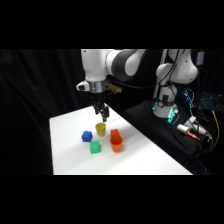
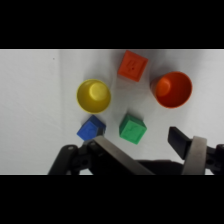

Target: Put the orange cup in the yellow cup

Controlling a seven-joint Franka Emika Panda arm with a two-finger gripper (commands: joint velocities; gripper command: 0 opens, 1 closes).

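Looking down from the wrist cam, left to right: yellow cup (image 2: 93, 96) sitting upright with a blue block (image 2: 90, 129) just below it, then a green block (image 2: 132, 128), a red-orange block (image 2: 132, 66), and the orange cup (image 2: 173, 89) upright on the white table (image 2: 35, 90). Gripper (image 2: 145, 145) fingers are spread apart, holding nothing.

My bench (image 1: 135, 160) is brightly lit against a dark room; both views are soft (my tool (image 2: 145, 155) blurs most), shadows faint.
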